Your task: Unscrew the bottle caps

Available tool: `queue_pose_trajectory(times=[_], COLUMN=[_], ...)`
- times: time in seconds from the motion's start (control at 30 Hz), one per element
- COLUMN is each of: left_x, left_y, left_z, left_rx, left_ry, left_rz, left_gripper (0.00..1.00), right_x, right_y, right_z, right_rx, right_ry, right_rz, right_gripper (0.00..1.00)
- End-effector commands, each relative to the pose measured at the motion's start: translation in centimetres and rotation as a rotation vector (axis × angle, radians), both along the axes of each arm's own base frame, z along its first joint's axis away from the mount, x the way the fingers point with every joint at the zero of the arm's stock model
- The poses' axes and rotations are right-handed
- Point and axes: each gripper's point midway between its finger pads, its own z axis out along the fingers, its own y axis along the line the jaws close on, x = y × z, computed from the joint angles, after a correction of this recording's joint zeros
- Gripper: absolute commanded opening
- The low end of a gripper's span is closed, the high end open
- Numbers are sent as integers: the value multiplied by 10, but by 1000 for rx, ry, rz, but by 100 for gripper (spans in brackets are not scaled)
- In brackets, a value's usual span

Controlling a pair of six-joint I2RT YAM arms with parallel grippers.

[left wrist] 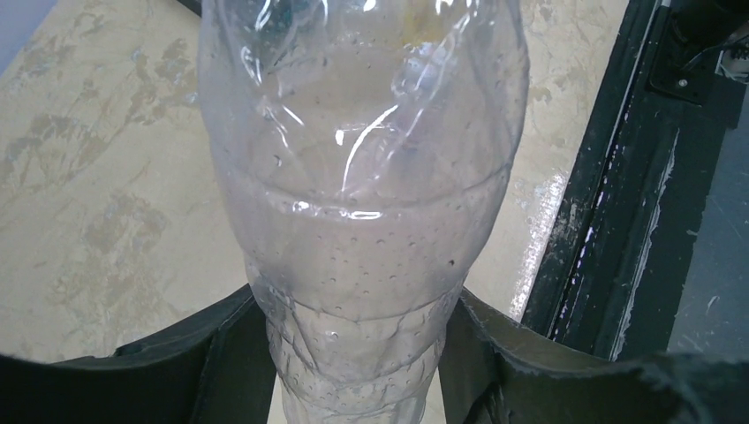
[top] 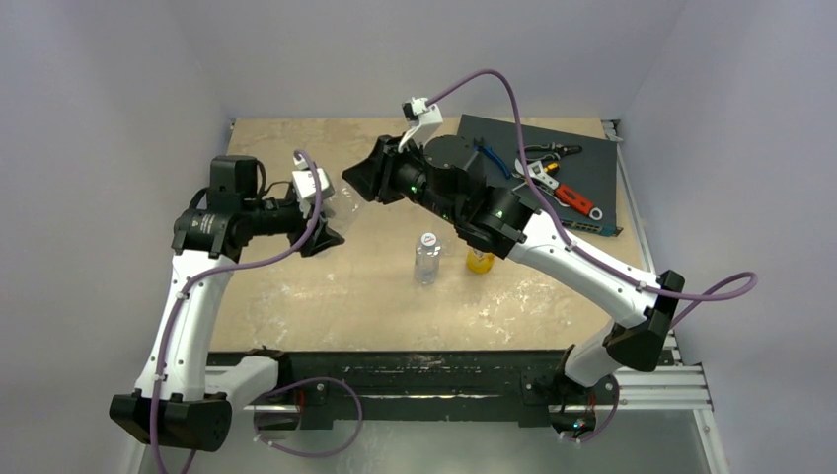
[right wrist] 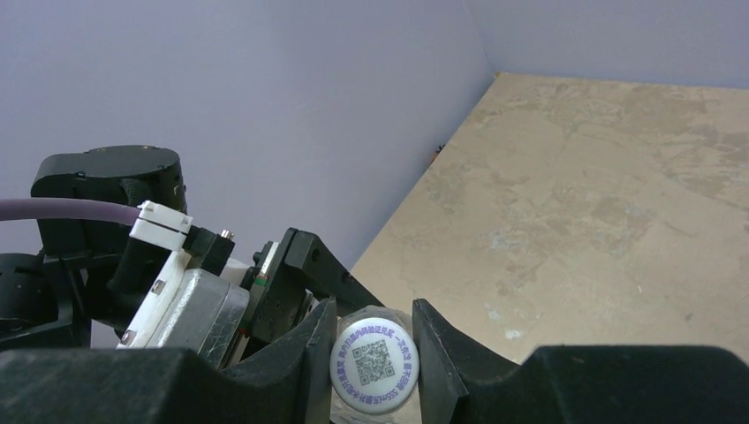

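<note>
The left gripper (left wrist: pixel 358 305) has its fingers pressed against both sides of a clear bottle (left wrist: pixel 362 177), gripping it at the narrower ribbed part. The wide body fills the left wrist view. Its inside wall is beaded with small droplets, and I cannot tell whether any liquid sits in it. At the other end, the right gripper (right wrist: pixel 374 322) is pinching the bottle's cap (right wrist: pixel 374 364), one finger tight on either side. The cap is white, with a square code and a ring of purple lettering printed on top. The bottle is held up off the table (top: pixel 296 296), between the two grippers at the left of the workspace. From above it is mostly hidden by them. Near the middle of the table a second bottle (top: pixel 426 265) stands upright with its white cap (top: pixel 427 239) on. It is clear too, and I cannot make out its contents. Just beside it on the right stands an orange bottle (top: pixel 480 262) full of orange-yellow liquid, its top hidden under the right arm. Some tools (top: pixel 558 183) lie on a dark mat (top: pixel 494 128) at the far right.
</note>
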Motion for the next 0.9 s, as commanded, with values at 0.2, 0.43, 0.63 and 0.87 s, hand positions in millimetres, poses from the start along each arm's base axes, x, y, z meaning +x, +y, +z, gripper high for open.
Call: queue_pose_trajectory(times=[0.2,0.43,0.63,0.87], left_x=[5,20,25,24], left_y=[-9,-3,2,1], left_z=[39,40,31,33], left_rx=[-115,-195,-186,-191], left_ry=[-88,-51,-39,-41], left_rz=[39,210,257,252], left_gripper=[37,31,28,28], right_x=[14,26,32,33], right_y=[0,-8,-8,-1], right_z=[17,39,56,57], right_rx=[24,98,131,134], right_ry=[13,-11,-47,-62], right_rz=[-111,-248,-277,-260], right_gripper=[83,60,48,34])
